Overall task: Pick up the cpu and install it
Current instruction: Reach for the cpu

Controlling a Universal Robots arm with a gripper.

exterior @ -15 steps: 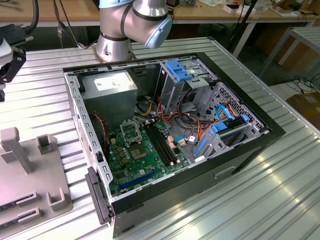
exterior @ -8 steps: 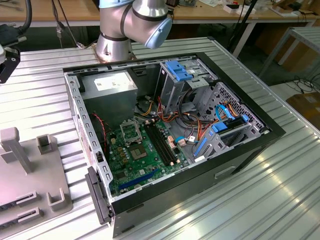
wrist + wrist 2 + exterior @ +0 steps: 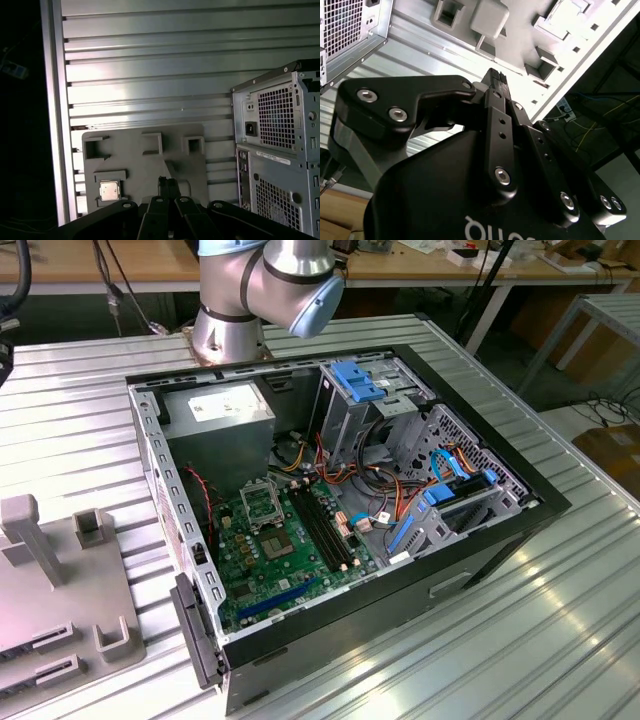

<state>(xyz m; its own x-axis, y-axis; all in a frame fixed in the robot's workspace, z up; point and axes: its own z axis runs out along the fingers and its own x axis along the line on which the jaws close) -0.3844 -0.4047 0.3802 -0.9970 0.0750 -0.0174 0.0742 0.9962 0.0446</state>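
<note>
cpu (image 3: pixel 109 190) is seated face up in a pocket of the grey fixture plate (image 3: pixel 135 167). Tool (image 3: pixel 167 183) is seen over the plate, fingers closed together (nothing gripped), apart from the cpu. PC case (image 3: pixel 280 160) is set beside the plate on the tabletop (image 3: pixel 150 60).

Open computer case (image 3: pixel 480 565) lies on the table (image 3: pixel 560 640). In the exterior view, the arm's base (image 3: pixel 228 335) stands at the case's 11 o'clock and a holder plate (image 3: pixel 50 610) lies at its 8 o'clock. The cpu (image 3: pixel 109 190) sits in a recess in the plate.
</note>
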